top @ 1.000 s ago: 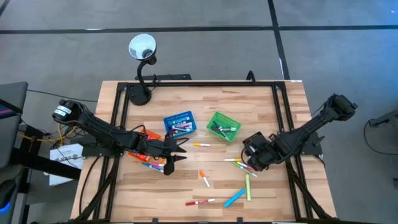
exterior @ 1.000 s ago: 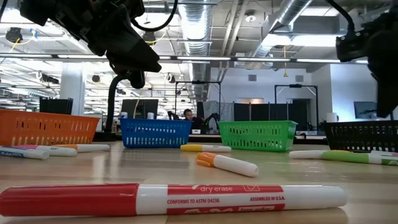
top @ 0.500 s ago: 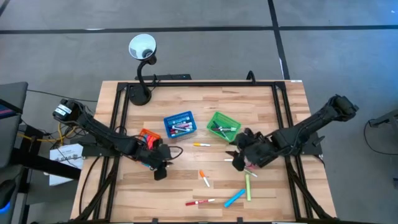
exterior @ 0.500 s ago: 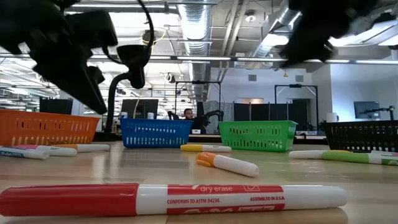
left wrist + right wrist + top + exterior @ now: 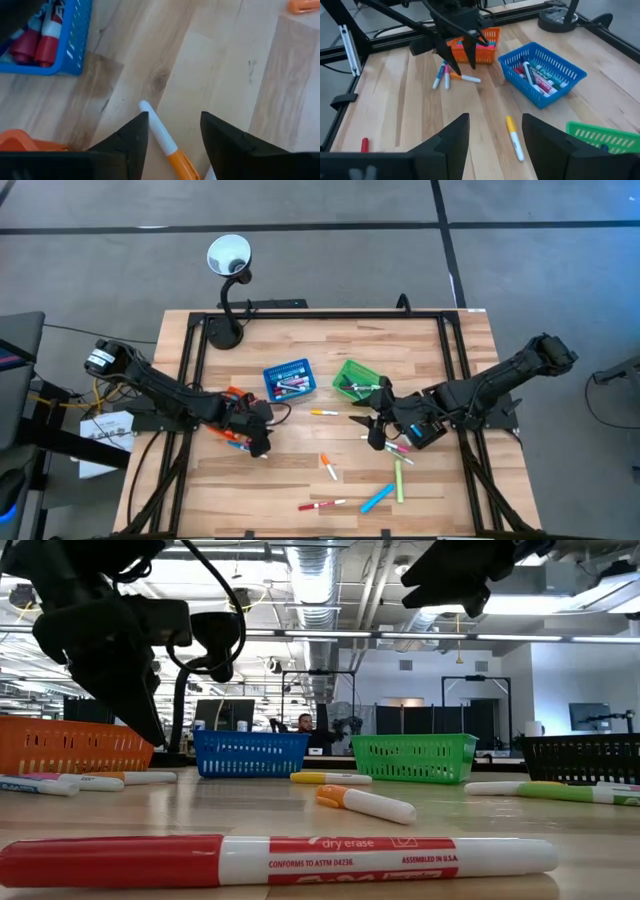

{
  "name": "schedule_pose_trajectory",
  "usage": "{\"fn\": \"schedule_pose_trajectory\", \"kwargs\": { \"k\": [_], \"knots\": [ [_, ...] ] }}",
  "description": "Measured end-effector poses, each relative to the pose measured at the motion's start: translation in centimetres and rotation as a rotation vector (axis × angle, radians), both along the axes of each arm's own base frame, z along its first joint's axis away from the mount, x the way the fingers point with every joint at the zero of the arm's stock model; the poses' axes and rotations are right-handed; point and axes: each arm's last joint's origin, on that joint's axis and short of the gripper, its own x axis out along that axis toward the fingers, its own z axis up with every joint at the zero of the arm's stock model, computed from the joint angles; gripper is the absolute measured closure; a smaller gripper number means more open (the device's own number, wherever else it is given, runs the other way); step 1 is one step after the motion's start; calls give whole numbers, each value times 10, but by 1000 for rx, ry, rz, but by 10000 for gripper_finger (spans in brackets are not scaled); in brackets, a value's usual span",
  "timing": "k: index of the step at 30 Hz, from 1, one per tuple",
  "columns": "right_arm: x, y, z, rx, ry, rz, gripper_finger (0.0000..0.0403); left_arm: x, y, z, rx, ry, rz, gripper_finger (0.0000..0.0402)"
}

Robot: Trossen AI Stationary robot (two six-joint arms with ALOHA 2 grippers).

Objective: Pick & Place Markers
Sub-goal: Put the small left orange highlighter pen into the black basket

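While some markers already lie in the blue basket [image 5: 289, 378] and the green basket [image 5: 360, 382], most of the job looks undone: loose markers are scattered over the wooden table [image 5: 330, 340]. A cluster lies beside the orange basket [image 5: 238, 400], including an orange-capped white marker [image 5: 165, 142]. A yellow-capped marker [image 5: 323, 412] rests between the blue and green baskets, an orange-capped one [image 5: 328, 467] nearer the front edge, a red marker [image 5: 322, 505], a blue one [image 5: 377, 498] and a green one [image 5: 398, 481] at the front right. A black basket [image 5: 583, 757] shows at the right in the low view; its contents cannot be made out.

Left gripper [image 5: 258, 442]: over the cluster by the orange basket, jaws apart and empty, straddling the orange-capped white marker in the wrist view without touching it. Judged step: lining up a pick.

Right gripper [image 5: 375, 423]: raised above the table just in front of the green basket, jaws spread, nothing held.

Surface: light wood planks inside a black metal frame; a desk lamp [image 5: 229, 258] stands at the back left corner. Floor around it is grey.

Room, low view: open workspace with exposed ceiling ducts, strip lights and monitors; a person [image 5: 302, 727] sits far behind the blue basket.
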Motion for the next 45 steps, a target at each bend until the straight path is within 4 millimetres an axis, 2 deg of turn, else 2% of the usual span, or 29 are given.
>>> {"fn": "schedule_pose_trajectory", "kwargs": {
  "k": [9, 15, 18, 22, 25, 29, 37, 41, 45],
  "knots": [
    [0, 0, 0, -11, 2, 6, 239, 0, 6, -1, -14, 43, 5, 228],
    [0, 0, 0, -53, 8, 27, 237, 5, 24, 11, -63, 165, 35, 234],
    [1, -3, 0, -52, 8, 19, 239, 10, 25, 16, -87, 173, 11, 238],
    [3, -8, 0, -52, 11, -3, 239, 22, 19, 6, -104, 233, -3, 240],
    [3, -12, -1, -44, 19, -2, 237, 33, 16, -7, -92, 344, -23, 240],
    [4, -12, -1, -28, 27, 23, 238, 44, 15, -14, -32, 471, 3, 241],
    [3, -11, -2, -28, 32, 29, 245, 44, 16, -22, -51, 493, 55, 243],
    [3, -11, -2, -28, 31, 29, 247, 43, 15, -25, -63, 483, 47, 276],
    [3, -11, -2, -28, 32, 29, 250, 44, 15, -23, -75, 460, 40, 345]
  ]
}}
